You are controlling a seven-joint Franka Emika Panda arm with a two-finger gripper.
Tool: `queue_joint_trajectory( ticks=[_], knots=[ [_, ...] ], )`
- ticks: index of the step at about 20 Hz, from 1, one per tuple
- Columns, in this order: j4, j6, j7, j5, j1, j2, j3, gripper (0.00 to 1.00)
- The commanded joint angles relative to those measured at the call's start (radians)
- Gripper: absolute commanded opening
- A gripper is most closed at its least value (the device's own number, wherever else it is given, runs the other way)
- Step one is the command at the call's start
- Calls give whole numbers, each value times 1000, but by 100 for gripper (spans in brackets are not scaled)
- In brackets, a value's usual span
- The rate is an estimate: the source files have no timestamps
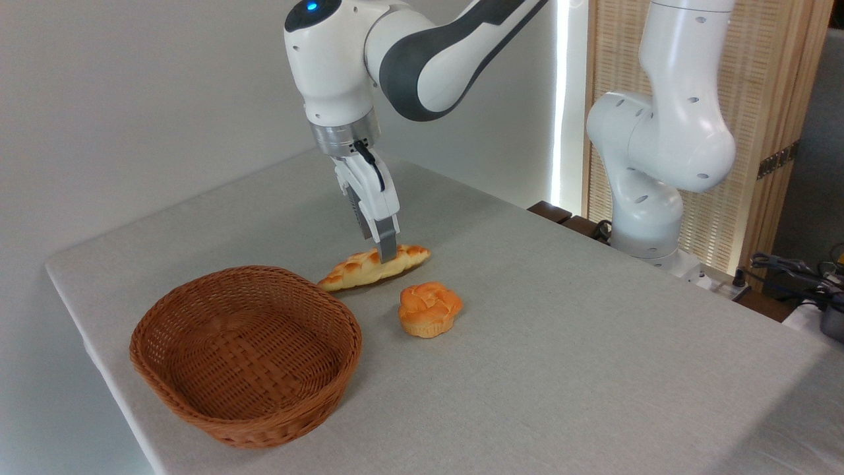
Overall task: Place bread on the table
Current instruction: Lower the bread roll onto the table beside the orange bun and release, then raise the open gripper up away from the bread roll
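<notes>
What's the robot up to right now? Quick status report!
Hand has let go of the bread. Bread lying on the table, between basket and round bun. Nothing in the way.

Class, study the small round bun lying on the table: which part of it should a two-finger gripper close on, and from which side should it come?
Grip the bun across its widest middle, coming straight down from above. It sits upright on its flat base on the table, with clear cloth on most sides, though the bread lies close behind. Its domed, lumpy top would probably slip, so the fingers should reach down to the sides.
</notes>
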Motion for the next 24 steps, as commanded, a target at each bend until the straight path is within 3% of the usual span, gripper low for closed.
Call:
queue_joint_trajectory(
  ticks=[1,3,5,8,11,16,24],
  knots=[
    [28,-12,11,11,-7,-10,13,100],
    [99,-82,11,23,1,-8,19,100],
    [197,-173,18,72,15,-5,29,100],
    [335,-188,9,92,24,30,97,100],
    [468,-188,5,93,134,106,97,100],
    [587,-217,5,92,183,191,99,100],
    [687,-352,-49,98,176,222,97,100]
  ],
)
